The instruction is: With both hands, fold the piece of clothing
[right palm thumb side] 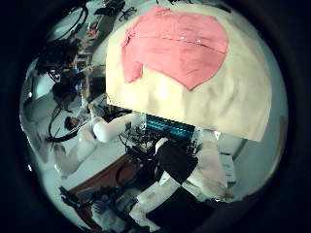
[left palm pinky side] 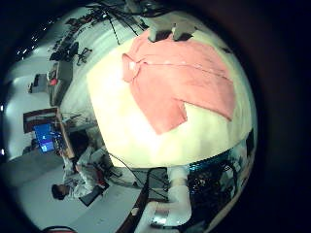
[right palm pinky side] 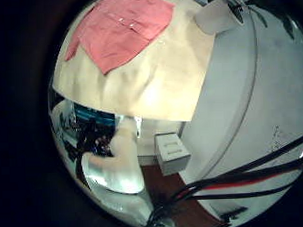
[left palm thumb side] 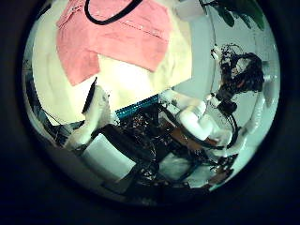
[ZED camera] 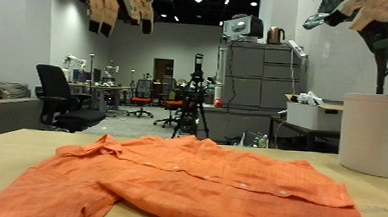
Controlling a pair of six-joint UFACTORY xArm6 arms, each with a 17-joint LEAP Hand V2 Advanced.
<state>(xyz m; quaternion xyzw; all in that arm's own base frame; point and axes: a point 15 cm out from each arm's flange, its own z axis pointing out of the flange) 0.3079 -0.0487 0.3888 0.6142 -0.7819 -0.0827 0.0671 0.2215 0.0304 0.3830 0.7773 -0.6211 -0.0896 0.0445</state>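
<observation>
An orange button-up shirt (ZED camera: 190, 183) lies spread flat on the tan table (ZED camera: 369, 213), with one sleeve reaching toward the near edge. My left hand (ZED camera: 119, 6) and right hand (ZED camera: 372, 18) both hang high above the table, well clear of the cloth, with relaxed fingers pointing down and holding nothing. All the palm views look down from a distance on the shirt (left palm pinky side: 180, 78) (left palm thumb side: 112, 37) (right palm pinky side: 124, 29) (right palm thumb side: 180, 44) lying on the table (left palm pinky side: 185, 141).
A large white plant pot (ZED camera: 373, 133) stands at the table's far corner, below my right hand. Behind the table are an office chair (ZED camera: 54, 96), a tripod (ZED camera: 194, 99) and grey cabinets (ZED camera: 255, 92). A white box (right palm pinky side: 173, 148) sits beside the table.
</observation>
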